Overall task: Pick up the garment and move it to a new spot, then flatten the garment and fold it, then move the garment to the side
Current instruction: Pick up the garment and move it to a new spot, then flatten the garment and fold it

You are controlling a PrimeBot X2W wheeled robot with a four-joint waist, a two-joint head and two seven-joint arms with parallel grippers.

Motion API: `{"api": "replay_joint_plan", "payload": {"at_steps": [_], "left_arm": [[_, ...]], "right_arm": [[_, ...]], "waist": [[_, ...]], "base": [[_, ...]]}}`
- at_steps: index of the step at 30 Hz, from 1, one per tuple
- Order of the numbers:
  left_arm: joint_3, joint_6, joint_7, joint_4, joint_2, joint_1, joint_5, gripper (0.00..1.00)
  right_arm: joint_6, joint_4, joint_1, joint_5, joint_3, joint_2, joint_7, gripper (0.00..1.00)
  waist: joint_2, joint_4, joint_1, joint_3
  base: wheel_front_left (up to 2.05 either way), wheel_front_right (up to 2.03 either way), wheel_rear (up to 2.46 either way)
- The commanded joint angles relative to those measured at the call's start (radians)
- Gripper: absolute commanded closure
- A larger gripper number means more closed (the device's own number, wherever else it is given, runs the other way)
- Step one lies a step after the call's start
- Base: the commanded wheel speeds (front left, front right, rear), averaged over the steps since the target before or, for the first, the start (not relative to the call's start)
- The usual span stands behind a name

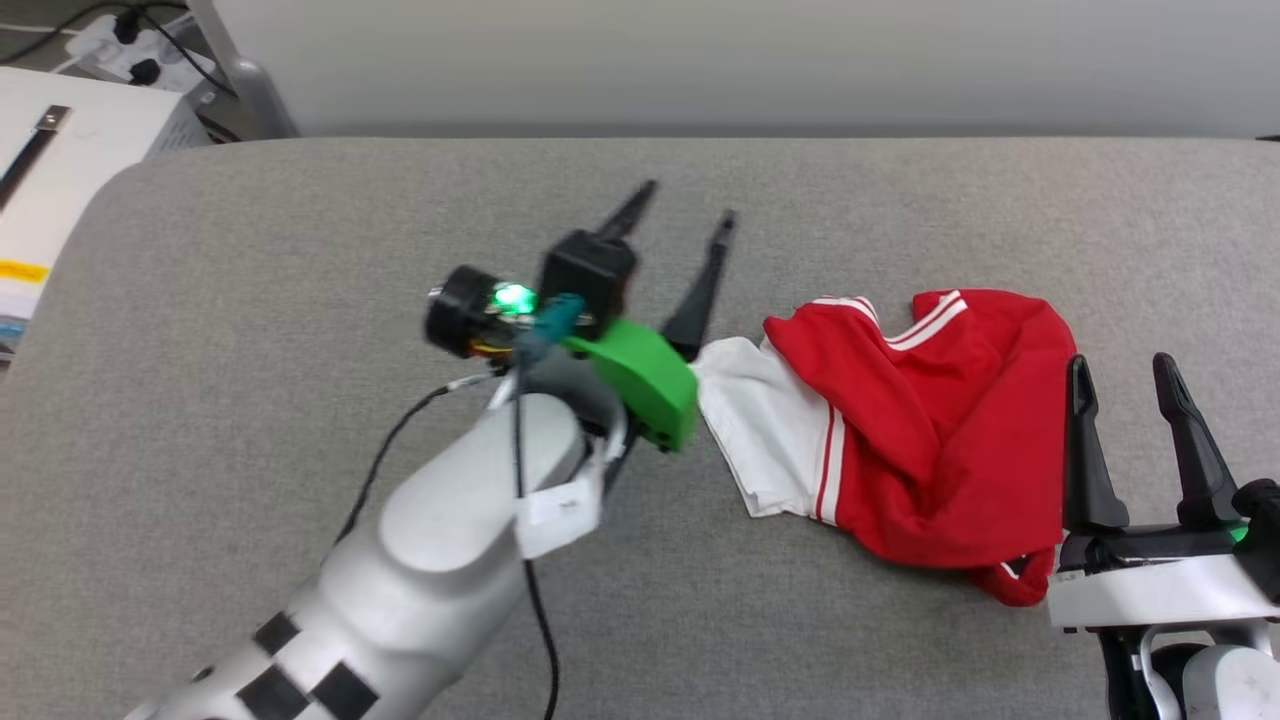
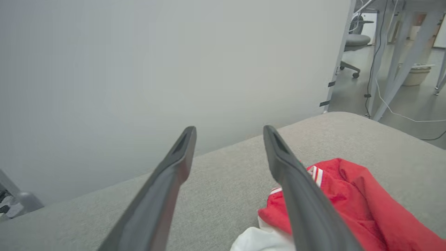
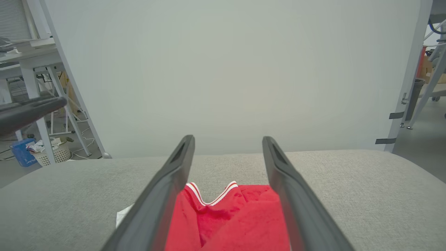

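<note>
The garment (image 1: 930, 420), red with a white sleeve and red-and-white striped trim, lies crumpled right of centre on the grey padded table (image 1: 250, 280). My left gripper (image 1: 688, 203) is open above the table just left of the white sleeve, with nothing between its fingers. In the left wrist view the garment (image 2: 352, 205) lies to the lower right of the open left gripper (image 2: 229, 131). My right gripper (image 1: 1118, 362) stands open at the garment's right edge, holding nothing. In the right wrist view the garment (image 3: 230, 223) lies below and between the fingers of the right gripper (image 3: 228, 139).
A pale partition wall (image 1: 700, 60) backs the table's far edge. White boxes (image 1: 60, 150) and power strips sit beyond the table's left corner. Desk legs, cables, a chair (image 2: 355, 42) and baskets stand on the floor off both sides.
</note>
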State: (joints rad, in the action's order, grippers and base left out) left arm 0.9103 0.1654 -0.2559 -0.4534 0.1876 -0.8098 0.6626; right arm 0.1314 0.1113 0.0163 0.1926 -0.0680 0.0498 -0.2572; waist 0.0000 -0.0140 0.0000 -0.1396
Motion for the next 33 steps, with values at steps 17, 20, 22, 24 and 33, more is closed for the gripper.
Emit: {"api": "replay_joint_plan", "payload": {"at_steps": [17,20,22,24,33], "left_arm": [[-0.529,0.091,-0.006,0.280,0.140,0.568,-0.224,0.00],[-0.583,0.069,-0.006,0.297,0.121,0.629,-0.252,0.00],[-0.616,0.052,-0.006,0.305,0.106,0.664,-0.274,0.00],[-0.644,0.033,-0.006,0.306,0.087,0.698,-0.292,0.00],[-0.733,-0.058,-0.006,0.274,-0.016,0.790,-0.387,0.00]], "right_arm": [[-0.001,-0.025,-0.055,-0.004,0.014,0.000,-0.005,0.00],[-0.001,-0.042,-0.069,0.002,0.017,0.000,-0.005,0.00],[-0.001,-0.054,-0.079,0.002,0.024,0.000,-0.005,0.00],[-0.001,-0.067,-0.088,0.000,0.033,0.000,-0.005,0.00],[-0.001,-0.119,-0.136,-0.019,0.088,0.016,-0.005,0.00]], "waist": [[0.0000,-0.025,0.0000,0.071],[0.0000,-0.026,0.0000,0.081],[0.0000,-0.024,0.0000,0.089],[0.0000,-0.022,0.0000,0.095],[0.0000,-0.022,0.0000,0.103]], "base": [[0.00,0.00,0.00],[0.00,0.00,0.00],[0.00,0.00,0.00],[0.00,0.00,0.00],[0.00,0.00,0.00]]}}
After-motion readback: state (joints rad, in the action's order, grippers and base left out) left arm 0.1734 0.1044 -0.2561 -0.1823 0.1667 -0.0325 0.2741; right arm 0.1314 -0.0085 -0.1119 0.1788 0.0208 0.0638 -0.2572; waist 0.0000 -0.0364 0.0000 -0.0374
